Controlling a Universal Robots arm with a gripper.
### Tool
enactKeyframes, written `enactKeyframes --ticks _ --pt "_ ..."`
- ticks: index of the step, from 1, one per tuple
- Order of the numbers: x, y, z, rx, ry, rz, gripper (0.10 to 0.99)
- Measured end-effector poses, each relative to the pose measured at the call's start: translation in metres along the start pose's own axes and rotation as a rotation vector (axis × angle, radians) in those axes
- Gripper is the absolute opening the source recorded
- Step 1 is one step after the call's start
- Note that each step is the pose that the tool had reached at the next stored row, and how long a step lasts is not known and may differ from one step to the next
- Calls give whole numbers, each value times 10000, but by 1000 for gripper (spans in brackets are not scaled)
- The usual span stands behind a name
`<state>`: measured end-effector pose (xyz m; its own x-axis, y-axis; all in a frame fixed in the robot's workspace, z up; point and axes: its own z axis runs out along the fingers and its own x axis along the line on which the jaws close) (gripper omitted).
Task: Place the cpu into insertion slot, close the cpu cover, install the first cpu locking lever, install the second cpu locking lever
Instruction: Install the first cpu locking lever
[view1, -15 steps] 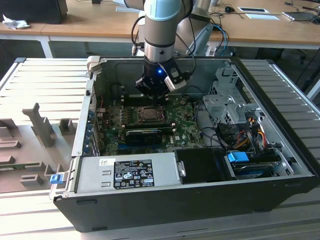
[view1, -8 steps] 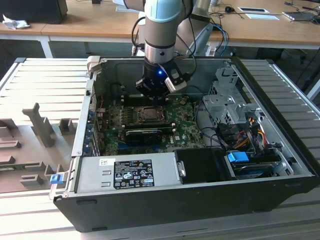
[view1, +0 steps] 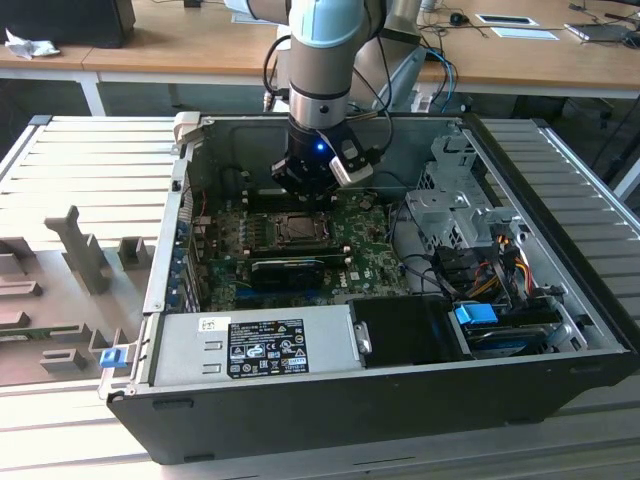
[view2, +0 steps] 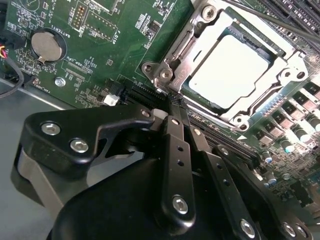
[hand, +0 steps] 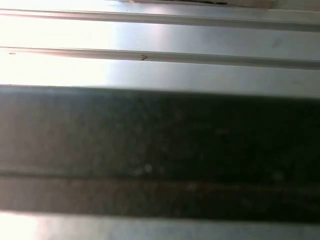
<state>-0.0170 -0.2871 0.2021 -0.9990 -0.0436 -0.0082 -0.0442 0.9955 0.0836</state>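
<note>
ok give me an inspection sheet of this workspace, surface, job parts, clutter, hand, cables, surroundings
Surface: open computer case on a ribbed metal table; green circuit board inside.
Job's things: cpu sits in the insertion slot; cpu cover lies closed around it.
Clutter: grey fixtures on the table at the exterior view's left.
Hand: hovers beside the socket's corner, holding nothing.
Cables: coloured wire bundle at the case's exterior-view right.
Surroundings: wooden desks behind.
</note>
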Motion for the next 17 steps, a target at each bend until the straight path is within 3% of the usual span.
enactKeyframes --ticks 2,6,17 --pt "0 2 -21 1 0 0 106" --pt "-1 13 -149 2 3 0 106" --pt "1 -49 -154 0 3 1 106"
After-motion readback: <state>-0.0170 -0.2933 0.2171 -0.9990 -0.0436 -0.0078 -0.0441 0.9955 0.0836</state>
